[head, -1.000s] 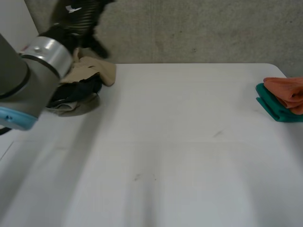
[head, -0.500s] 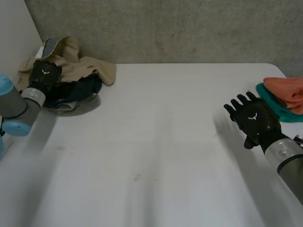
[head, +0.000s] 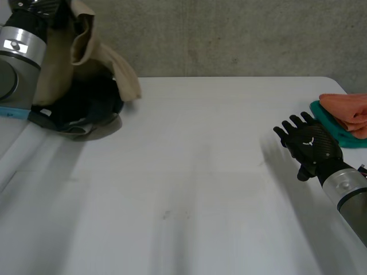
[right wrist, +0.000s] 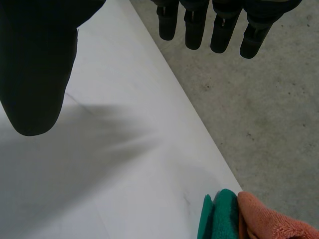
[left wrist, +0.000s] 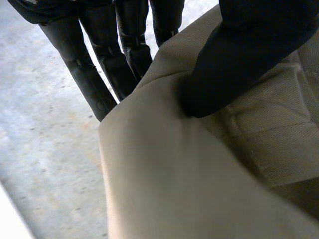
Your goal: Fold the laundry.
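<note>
**Laundry table, stock as seen: one garment raised, two cloths folded**

1. White table (head: pixel 200 189). Takes up the lower and middle head view, most of its top bare. Its edge runs past the right hand in the right wrist view (right wrist: pixel 124 164), with concrete floor (right wrist: pixel 259 124) beyond.

2. Concrete wall (head: pixel 229 34). Across the upper frame of the head view, behind the table.

3. Left arm (head: pixel 14 63). Grey joint with a light-blue cap, far upper left of the head view.

4. Tan garment (head: pixel 97 54). Upper left of the frame, hanging from the left hand (head: pixel 34 4) down to the table's far left corner. In the left wrist view the cloth (left wrist: pixel 174 174) is pinched: the thumb of the left hand (left wrist: pixel 249 50) presses one face and the fingers (left wrist: pixel 124 45) lie against the other. The hand is closed on the garment near its upper edge.

5. Dark garment pile (head: pixel 86 106). On the table at left, under and just beside the hanging tan cloth, with a paler piece showing at its near edge.

6. Right hand (head: pixel 309 146). Right of the frame, above the table, fingers straight and spread wide, holding nothing. In its own wrist view thumb (right wrist: pixel 35 59) and fingers (right wrist: pixel 214 25) stand well apart.

7. Teal folded cloth (head: pixel 330 129) (right wrist: pixel 219 216). Right edge of the table, near the right hand's fingertips, apart from them.

8. Orange folded cloth (head: pixel 347 112) (right wrist: pixel 269 221). Lying on the teal one.
</note>
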Tool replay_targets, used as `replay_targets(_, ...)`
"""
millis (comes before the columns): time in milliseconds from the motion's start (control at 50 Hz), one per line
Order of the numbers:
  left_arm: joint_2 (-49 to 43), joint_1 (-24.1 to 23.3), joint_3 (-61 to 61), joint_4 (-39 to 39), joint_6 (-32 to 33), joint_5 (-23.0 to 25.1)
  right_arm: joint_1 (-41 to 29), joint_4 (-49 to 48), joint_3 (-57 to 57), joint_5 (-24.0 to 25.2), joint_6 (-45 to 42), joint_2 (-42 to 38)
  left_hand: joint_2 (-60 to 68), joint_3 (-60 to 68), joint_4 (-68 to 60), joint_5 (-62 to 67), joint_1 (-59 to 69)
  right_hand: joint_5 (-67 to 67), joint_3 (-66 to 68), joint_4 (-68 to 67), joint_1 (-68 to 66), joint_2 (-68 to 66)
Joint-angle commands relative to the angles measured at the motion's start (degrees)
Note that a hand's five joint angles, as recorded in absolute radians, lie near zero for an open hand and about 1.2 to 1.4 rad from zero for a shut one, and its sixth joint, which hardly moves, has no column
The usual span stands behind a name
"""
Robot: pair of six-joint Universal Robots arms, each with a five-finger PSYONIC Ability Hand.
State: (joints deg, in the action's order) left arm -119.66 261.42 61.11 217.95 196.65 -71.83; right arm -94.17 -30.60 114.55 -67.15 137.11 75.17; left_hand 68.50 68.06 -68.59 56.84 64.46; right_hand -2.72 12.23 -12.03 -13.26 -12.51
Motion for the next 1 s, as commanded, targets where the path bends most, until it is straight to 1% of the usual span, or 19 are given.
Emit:
replay_targets(20,1.52,-8.97,2.43,-5.51,-1.35,-0.33,0.13,-0.07,0.06,-0.18,0.0,0.07,11.5,11.94,-11.41,13.16,15.54,2.72,-2.23,2.03,3.26,2.51)
replay_targets(80,4.34,-14.08,3.04,-5.87,-3.99,-0.51,0.13,-0.07,-0.2,-0.88,0.09,0.33,11.5,11.94,-11.41,13.16,15.54,2.72,-2.23,2.03,3.26,2.51)
replay_targets(100,6.26,-17.75,3.66,-5.69,-7.04,-0.6,0.21,-0.16,-0.2,-1.23,0.18,0.42,11.5,11.94,-11.41,13.16,15.54,2.72,-2.23,2.03,3.26,2.51)
replay_targets(140,7.68,-22.07,4.36,-5.6,-11.62,-0.6,0.21,-0.07,-0.38,-2.46,0.44,0.68,11.5,11.94,-11.41,13.16,15.54,2.72,-2.23,2.03,3.26,2.51)
replay_targets(220,7.16,-28.05,5.85,-5.69,-18.39,-0.68,0.21,0.02,-0.73,-5.62,1.14,0.86,11.5,11.94,-11.41,13.16,15.54,2.72,-2.23,2.03,3.26,2.51)
replay_targets(280,4.27,-32.28,7.35,-5.6,-19.73,-0.6,0.21,0.02,-0.99,-7.29,1.41,0.86,11.5,11.94,-11.41,13.16,15.54,2.72,-2.23,2.03,3.26,2.51)
replay_targets(320,-0.82,-35.62,7.53,-6.13,-18.59,-0.6,0.21,0.02,-1.17,-7.74,1.41,0.86,11.5,11.94,-11.41,13.16,15.54,2.72,-2.23,2.03,3.26,2.51)
replay_targets(340,-2.41,-36.15,7.7,-6.48,-17.89,-0.6,0.21,0.1,-1.26,-7.91,1.49,0.86,7.69,8.13,-7.6,9.35,11.74,2.72,-2.23,2.03,3.26,2.51)
replay_targets(360,-3.81,-36.42,8.05,-6.66,-17.1,-0.51,0.21,0.1,-1.26,-8.09,1.49,0.86,-2.17,-1.73,2.26,-0.51,1.87,2.72,-2.23,2.03,3.26,2.51)
replay_targets(380,-6.0,-36.77,8.75,-7.53,-14.83,-0.33,0.21,0.1,-1.26,-8.09,1.49,0.86,-23.08,-22.64,23.18,-21.43,-19.04,2.72,-2.23,2.03,3.26,2.51)
replay_targets(440,-7.87,-36.77,10.07,-9.99,-10.25,-0.33,0.21,0.28,-1.26,-8.09,1.41,0.86,-46.44,-46.0,46.54,-44.79,-42.4,2.72,-2.23,2.03,3.26,2.51)
replay_targets(460,-7.87,-36.86,11.21,-11.91,-6.58,-0.33,0.21,0.45,-1.26,-8.09,1.49,0.86,-55.67,-55.23,55.76,-54.01,-51.62,2.72,-2.23,2.03,3.26,2.51)
replay_targets(480,-7.87,-37.12,11.66,-12.8,-4.81,-0.42,0.21,0.63,-1.34,-8.09,1.49,0.86,-57.09,-56.65,57.19,-55.44,-53.05,2.72,-2.23,2.03,3.26,2.51)
replay_targets(560,-6.21,-38.44,13.68,-15.44,1.71,-0.6,0.3,1.77,-1.78,-8.09,1.49,0.95,-57.95,-57.51,58.04,-56.29,-53.9,2.72,-2.23,2.03,3.26,2.51)
replay_targets(660,4.24,-37.57,18.42,-15.63,2.24,-0.95,0.57,4.49,-2.66,-8.09,1.67,3.4,-56.77,-56.33,56.87,-55.12,-52.73,2.72,-2.23,2.03,3.26,2.51)
replay_targets(760,12.24,-33.71,24.82,-16.41,0.66,-6.55,1.45,12.22,-5.21,-6.42,4.91,8.85,-54.93,-54.49,55.02,-53.27,-50.88,2.72,-2.23,2.03,3.26,2.51)
replay_targets(840,15.85,-30.98,30.28,-18.26,1.45,-11.49,1.36,21.71,-7.93,-2.73,5.63,11.93,-55.09,-54.65,55.18,-53.43,-51.05,2.72,-2.23,2.03,3.26,2.51)
replay_targets(940,17.0,-26.33,35.21,-19.75,2.94,-12.29,0.74,32.87,-10.31,1.22,5.36,14.13,-55.09,-54.65,55.18,-53.43,-51.05,2.72,-2.23,2.03,3.26,2.51)
replay_targets(1000,16.48,-21.32,36.36,-20.9,5.14,-12.2,-0.13,38.06,-10.31,2.9,5.27,16.06,-54.58,-54.14,54.68,-52.93,-50.54,2.72,-2.23,2.03,3.26,2.51)
